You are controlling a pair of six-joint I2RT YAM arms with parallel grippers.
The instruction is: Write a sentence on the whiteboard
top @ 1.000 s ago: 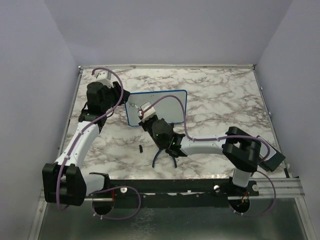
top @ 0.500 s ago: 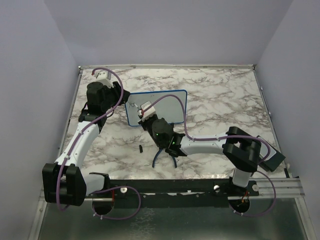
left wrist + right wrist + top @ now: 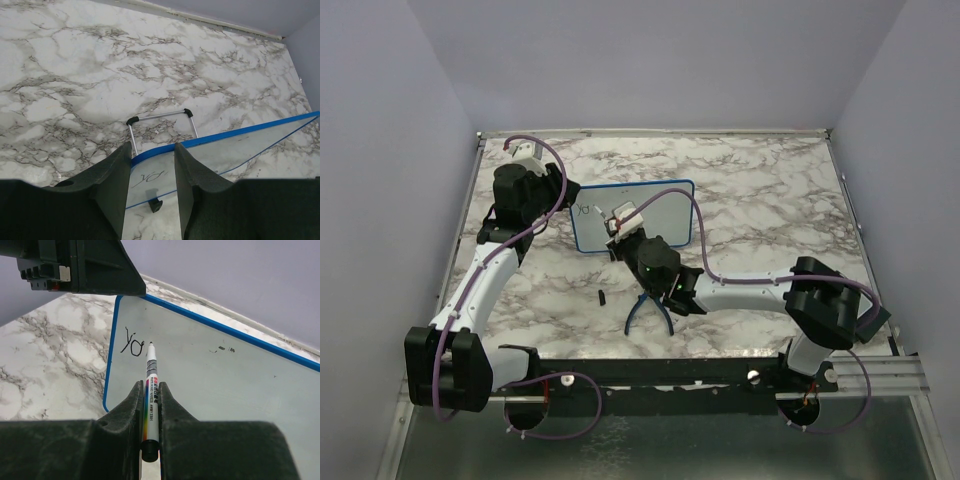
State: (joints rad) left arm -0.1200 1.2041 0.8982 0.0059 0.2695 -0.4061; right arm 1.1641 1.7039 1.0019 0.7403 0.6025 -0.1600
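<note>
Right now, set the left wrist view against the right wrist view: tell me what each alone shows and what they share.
Left wrist only: the wire stand behind the whiteboard and a black foot at its edge. Right wrist only: the right gripper shut on a marker, tip by the writing. Both: the blue-framed whiteboard, the writing, the marble table.

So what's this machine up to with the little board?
It's writing on the whiteboard. The right gripper has its jaws shut on a marker, and the tip sits at the board just after the letters "yo", the start of the sentence. The left gripper has its jaws straddling the board's top corner, seemingly steadying it.
</note>
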